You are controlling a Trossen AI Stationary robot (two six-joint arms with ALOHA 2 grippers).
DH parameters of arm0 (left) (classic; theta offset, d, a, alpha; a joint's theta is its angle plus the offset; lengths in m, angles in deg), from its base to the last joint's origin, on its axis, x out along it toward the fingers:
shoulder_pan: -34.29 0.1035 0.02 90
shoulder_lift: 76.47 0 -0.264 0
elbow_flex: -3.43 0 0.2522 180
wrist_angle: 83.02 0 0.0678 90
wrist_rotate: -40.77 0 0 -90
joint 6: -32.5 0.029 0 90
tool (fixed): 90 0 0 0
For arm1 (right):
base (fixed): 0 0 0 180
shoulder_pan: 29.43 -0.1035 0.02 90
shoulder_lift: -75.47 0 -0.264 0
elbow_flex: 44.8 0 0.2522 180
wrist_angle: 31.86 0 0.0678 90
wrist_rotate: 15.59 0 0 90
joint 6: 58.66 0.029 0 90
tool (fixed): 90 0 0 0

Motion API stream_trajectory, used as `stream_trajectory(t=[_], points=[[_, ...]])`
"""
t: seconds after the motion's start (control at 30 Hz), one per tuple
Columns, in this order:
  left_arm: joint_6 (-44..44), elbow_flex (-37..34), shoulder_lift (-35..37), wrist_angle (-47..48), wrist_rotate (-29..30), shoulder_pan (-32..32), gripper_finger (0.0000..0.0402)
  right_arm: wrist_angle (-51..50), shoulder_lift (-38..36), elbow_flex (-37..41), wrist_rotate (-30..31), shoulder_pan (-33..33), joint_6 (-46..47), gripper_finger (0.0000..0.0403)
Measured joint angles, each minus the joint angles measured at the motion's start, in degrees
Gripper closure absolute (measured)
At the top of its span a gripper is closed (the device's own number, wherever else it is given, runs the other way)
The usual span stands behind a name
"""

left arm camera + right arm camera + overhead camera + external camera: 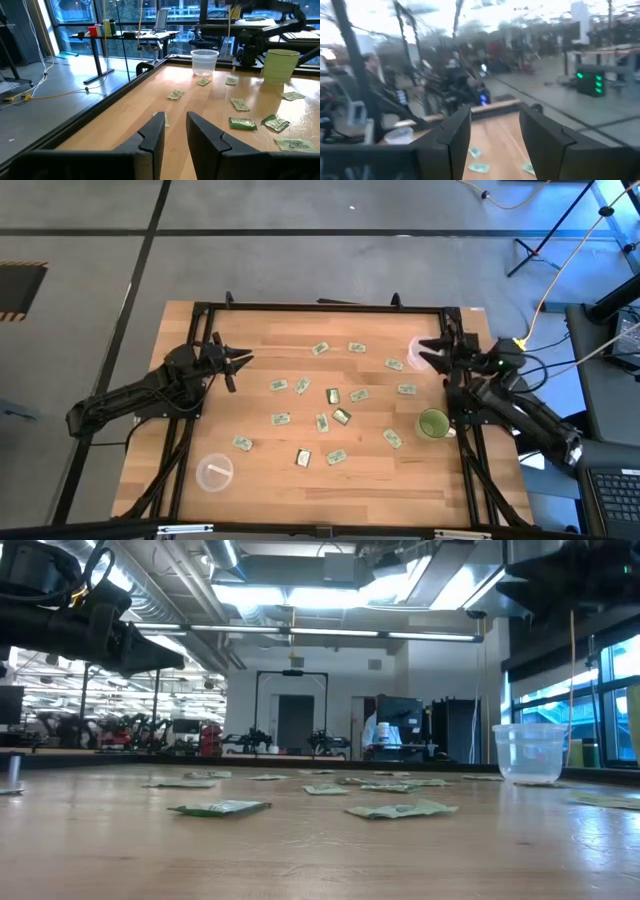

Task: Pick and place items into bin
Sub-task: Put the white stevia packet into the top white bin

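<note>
Many small flat rectangular packets (304, 386), mostly pale green and white with a few darker or golden ones such as the one near the table's middle (332, 395), lie scattered singly across the middle of the light wooden table (270, 480). None overlaps another in the high view, and each is far smaller than the cups. In the low view they lie flat on the boards, some slightly crumpled (219, 807).

A clear plastic cup (214, 473) stands near the table's left front part. A second clear plastic cup (418, 355) sits at the far right, just beside the right gripper (428, 352). A pale green opaque cup (433, 424) stands by the right edge.

The left gripper (236, 366) hangs above the table's left side, clear of the packets; its two dark fingers (152, 136) stand a little apart with nothing between them. The right gripper's fingers (456, 134) are partly open and hold nothing.
</note>
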State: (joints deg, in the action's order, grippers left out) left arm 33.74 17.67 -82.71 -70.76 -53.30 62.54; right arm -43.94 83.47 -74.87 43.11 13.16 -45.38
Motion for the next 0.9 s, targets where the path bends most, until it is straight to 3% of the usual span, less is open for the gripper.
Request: stream_trajectory(t=[0.2,0.4,0.77,0.9], points=[[0.0,0.0,0.0,0.0,0.0,0.0,0.0327,-29.3,14.3,-17.8,12.5,-3.9,-5.9,0.0231],[0.0,0.0,0.0,0.0,0.0,0.0,0.0327,-55.5,30.1,-30.9,21.7,-9.8,3.4,0.0231],[0.0,0.0,0.0,-0.9,0.0,0.0,0.0327,-67.5,50.8,-32.9,24.8,-21.9,27.5,0.0231],[0.0,0.0,0.0,-1.5,0.1,0.0,0.0327,-68.4,56.4,-32.8,32.8,-26.0,35.7,0.0231]])
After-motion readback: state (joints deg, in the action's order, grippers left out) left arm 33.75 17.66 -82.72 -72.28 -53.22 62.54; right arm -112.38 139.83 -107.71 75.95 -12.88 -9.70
